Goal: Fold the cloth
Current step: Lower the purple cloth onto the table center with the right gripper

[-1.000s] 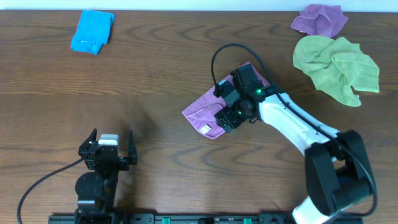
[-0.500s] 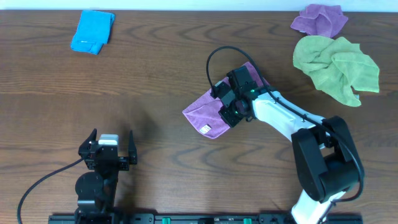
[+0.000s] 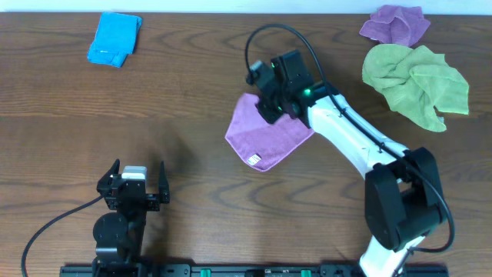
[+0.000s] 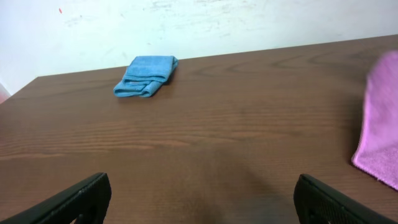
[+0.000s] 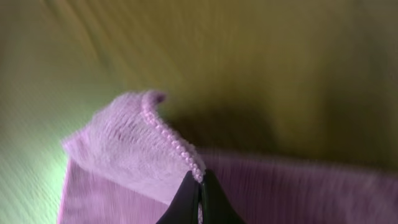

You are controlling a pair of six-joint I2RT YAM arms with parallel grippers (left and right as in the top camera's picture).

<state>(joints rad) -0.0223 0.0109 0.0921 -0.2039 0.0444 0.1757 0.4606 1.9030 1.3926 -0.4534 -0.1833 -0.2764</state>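
The cloth, purple-magenta, lies mid-table with its small white tag at the near edge. My right gripper is over its far corner and shut on the stitched hem. In the right wrist view the gripper has its fingertips pinched together on the cloth, and a corner of it stands lifted and curled. My left gripper rests near the front edge, open and holding nothing. In the left wrist view the left gripper shows bare wood between its fingers, with the cloth at the far right.
A lime-green towel and a bunched purple cloth lie at the back right. A folded blue cloth lies at the back left, also in the left wrist view as the blue cloth.
My right gripper has shut on the cloth's edge and moved toward the far side and left, lifting that edge with it. The left arm has not moved.
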